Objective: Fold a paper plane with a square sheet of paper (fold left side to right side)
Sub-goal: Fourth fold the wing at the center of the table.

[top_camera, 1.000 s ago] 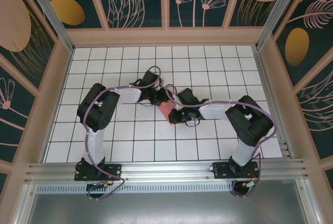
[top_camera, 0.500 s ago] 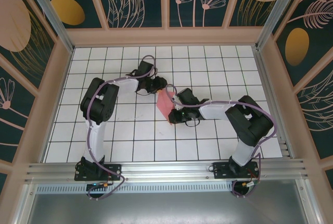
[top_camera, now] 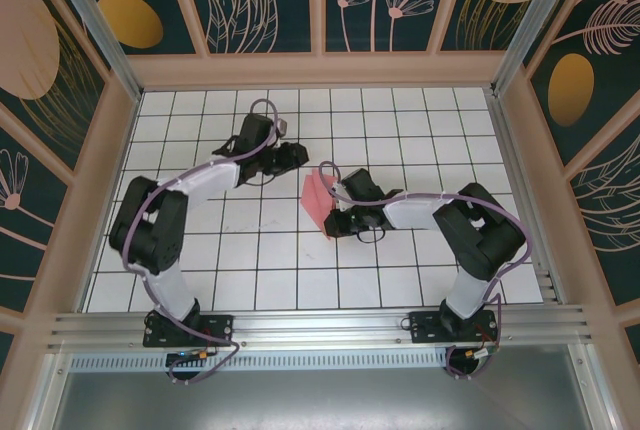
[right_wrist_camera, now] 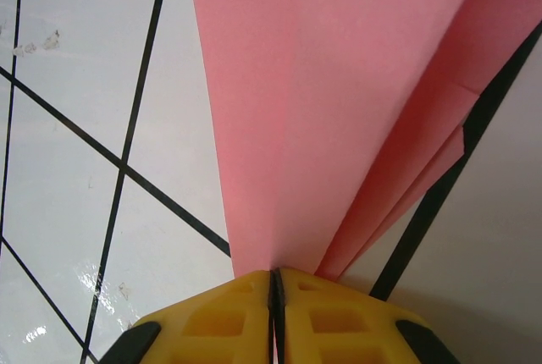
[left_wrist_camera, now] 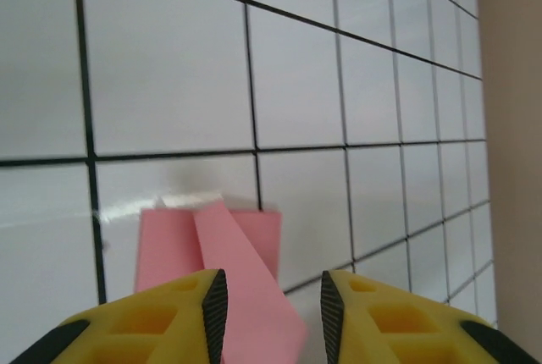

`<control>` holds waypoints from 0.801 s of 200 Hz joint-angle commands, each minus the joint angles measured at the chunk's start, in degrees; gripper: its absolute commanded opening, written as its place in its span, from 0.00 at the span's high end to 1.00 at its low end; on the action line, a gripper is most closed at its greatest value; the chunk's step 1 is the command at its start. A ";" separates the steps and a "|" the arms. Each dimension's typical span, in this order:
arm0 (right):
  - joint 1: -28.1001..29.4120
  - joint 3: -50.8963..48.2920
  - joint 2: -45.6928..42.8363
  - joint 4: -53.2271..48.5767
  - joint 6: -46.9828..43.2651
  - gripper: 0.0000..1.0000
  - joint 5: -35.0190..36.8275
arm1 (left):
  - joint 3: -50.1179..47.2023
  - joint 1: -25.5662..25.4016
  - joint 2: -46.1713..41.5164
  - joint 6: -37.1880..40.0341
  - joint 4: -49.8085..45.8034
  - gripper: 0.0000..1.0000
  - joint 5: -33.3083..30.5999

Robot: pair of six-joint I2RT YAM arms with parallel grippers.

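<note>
The square sheet of paper (top_camera: 318, 197) is pink and creased into a layered, pointed shape, lying on the white grid table near its middle. My right gripper (top_camera: 336, 214) is shut on its near right edge. In the right wrist view the folded layers of paper (right_wrist_camera: 339, 85) fan out from the closed yellow gripper (right_wrist_camera: 275, 275). My left gripper (top_camera: 296, 157) is open up and left of the paper, apart from it. In the left wrist view a raised flap of paper (left_wrist_camera: 233, 250) shows ahead of the left gripper (left_wrist_camera: 273, 313), ungripped.
The table (top_camera: 200, 250) is a white grid tiled with black lines, boxed in by wooden walls (top_camera: 320, 70). Both arm bases sit on the metal rail (top_camera: 320, 328) at the near edge.
My left arm has bent more and its gripper has drawn back from the paper toward the upper left. The right gripper has stayed shut on the paper in the same place.
</note>
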 commanded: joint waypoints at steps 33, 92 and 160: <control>0.03 -3.27 2.97 -8.25 -0.74 0.89 4.21 | -12.15 -7.79 -0.57 -10.96 11.48 0.68 2.94; 0.73 -3.99 2.76 -7.23 -0.06 0.89 5.52 | -12.53 -9.67 3.12 -14.32 13.70 0.70 4.61; 0.87 -3.90 3.02 -7.12 -0.29 0.90 5.62 | -13.72 -11.48 5.12 -16.44 16.00 0.69 6.69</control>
